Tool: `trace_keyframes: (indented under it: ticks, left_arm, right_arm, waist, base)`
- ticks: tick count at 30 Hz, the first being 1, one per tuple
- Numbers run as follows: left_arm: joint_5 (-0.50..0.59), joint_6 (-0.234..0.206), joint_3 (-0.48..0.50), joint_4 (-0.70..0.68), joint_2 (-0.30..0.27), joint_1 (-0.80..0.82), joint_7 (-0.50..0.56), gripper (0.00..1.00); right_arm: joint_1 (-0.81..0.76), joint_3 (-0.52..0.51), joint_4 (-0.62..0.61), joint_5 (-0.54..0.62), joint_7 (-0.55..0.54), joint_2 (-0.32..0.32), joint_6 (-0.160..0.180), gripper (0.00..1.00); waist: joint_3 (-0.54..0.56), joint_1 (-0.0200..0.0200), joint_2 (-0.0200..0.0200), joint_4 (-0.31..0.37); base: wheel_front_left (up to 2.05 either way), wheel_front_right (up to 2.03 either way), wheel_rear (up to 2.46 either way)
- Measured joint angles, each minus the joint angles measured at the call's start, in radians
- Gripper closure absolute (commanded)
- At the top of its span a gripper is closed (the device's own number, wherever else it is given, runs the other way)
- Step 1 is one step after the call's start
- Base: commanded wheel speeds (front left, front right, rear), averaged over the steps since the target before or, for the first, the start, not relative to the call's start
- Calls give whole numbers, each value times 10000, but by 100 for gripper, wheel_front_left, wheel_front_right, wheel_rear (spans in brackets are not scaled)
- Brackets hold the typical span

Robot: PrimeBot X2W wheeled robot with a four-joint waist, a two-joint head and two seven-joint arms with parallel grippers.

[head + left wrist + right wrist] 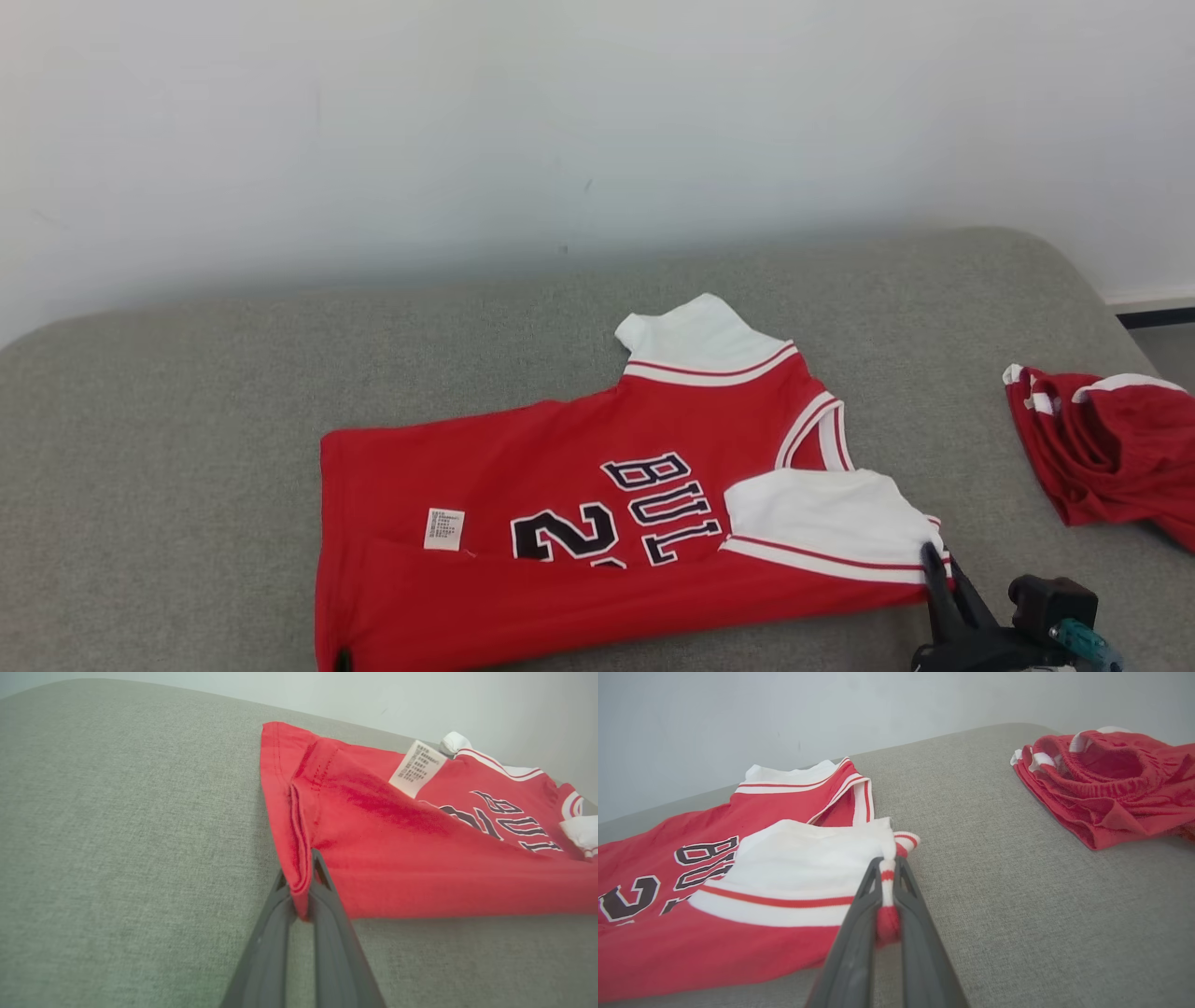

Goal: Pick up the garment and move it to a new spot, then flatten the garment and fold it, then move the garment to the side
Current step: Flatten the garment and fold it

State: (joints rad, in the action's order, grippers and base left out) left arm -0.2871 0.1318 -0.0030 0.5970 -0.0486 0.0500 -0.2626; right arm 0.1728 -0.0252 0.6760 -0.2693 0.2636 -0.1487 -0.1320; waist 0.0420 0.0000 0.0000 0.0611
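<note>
The red basketball jersey (579, 485) lies across the middle of the grey fabric surface (168, 448), hem to the left and collar to the right. Its near long edge is folded up over the lower part of the number. The left hand (299, 867) is clenched on the near hem corner. The right hand (888, 862) is clenched on the striped edge of the near white sleeve (808, 863). A white care label (444, 528) shows near the hem. Crumpled red shorts (1111, 448) sit well apart, at the right edge of the surface.
</note>
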Motion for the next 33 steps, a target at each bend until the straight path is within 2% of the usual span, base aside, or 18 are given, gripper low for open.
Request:
trace_keyframes:
  ticks: [8, 16, 17, 18, 19, 20, 26, 33]
  left_arm:
    - [-128, 2, 155, 286, 15, -1002, 0, 100]
    - [-219, 2, 119, 399, 19, -1518, 0, 100]
    - [-201, 2, 86, 422, 17, -1523, 0, 60]
    - [-198, 2, 75, 420, 17, -1523, 0, 10]
    - [-199, -15, 61, 424, 15, -1522, 0, 10]
    - [-199, -59, 36, 431, 15, -1522, -2, 0]
    - [-29, -324, 21, 75, -4, -1262, 0, 0]
    - [518, -347, 150, -75, -8, -349, -2, 0]
  right_arm:
    - [-949, 182, 59, -245, 0, 6, 0, 100]
    - [-1536, 226, 157, -286, -2, 8, 0, 100]
    - [-1537, 232, 165, -280, -2, 6, -2, 100]
    - [-1531, 232, 169, -249, -2, 4, 0, 67]
    - [-1515, 232, 184, -213, -2, 8, 0, 67]
    - [-1504, 205, 182, -173, -4, 15, 0, 0]
    - [-1091, 67, -234, 180, 2, 92, 0, 0]
    - [-444, 84, -803, 508, 2, 196, 0, 0]
  waist:
    - [678, -1, -1, 133]
    - [720, -1, 0, 65]
    - [688, -1, -1, 53]
    - [653, -1, 0, 42]
    - [613, -1, 0, 34]
    - [571, -1, 0, 28]
    - [280, 0, -1, -32]
    - [-88, 0, 0, -150]
  base:
    - [0, 0, 0]
    - [0, 0, 0]
    - [0, 0, 0]
    - [0, 0, 0]
    - [0, 0, 0]
    - [0, 0, 0]
    - [0, 0, 0]
    - [0, 0, 0]
